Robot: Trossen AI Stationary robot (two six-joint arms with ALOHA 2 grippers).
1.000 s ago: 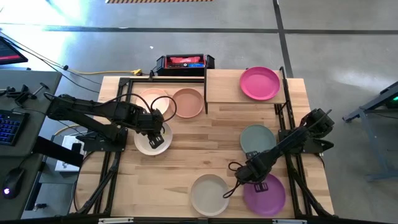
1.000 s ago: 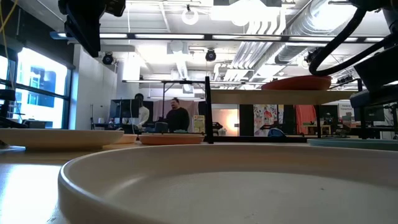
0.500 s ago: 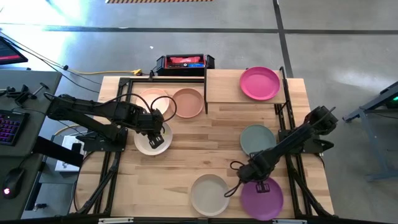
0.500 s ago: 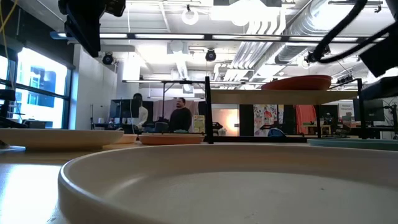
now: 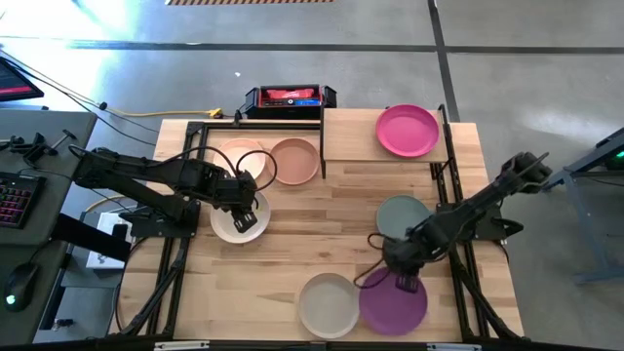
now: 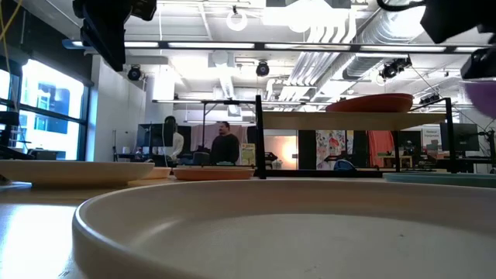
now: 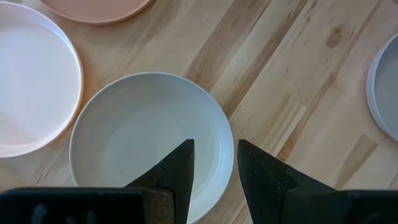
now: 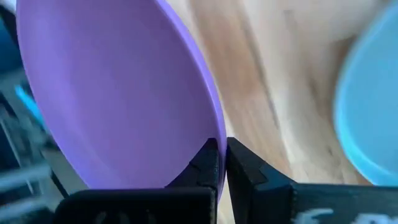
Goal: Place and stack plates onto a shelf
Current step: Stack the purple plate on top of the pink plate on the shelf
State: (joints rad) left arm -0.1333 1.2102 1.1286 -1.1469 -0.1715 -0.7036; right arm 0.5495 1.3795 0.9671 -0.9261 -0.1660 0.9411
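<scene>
While pinching: my right gripper (image 8: pixel 221 163) is squeezing the purple plate's (image 5: pixel 392 305) rim.
Place: near the sage green plate (image 5: pixel 402 215).
Left gripper (image 7: pixel 213 163): hanging open over the white plate (image 7: pixel 134 130).

purple plate (image 5: pixel 392 304) | magenta plate (image 5: pixel 407 131) | sage plate (image 5: pixel 401 215) | peach plate (image 5: pixel 294 161) | light-wood shelf (image 5: pixel 349 136)

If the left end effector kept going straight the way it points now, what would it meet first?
The white plate: the left end effector hangs over it, fingers open astride its rim. How far above it is unclear. The right end effector grips the purple plate.
</scene>
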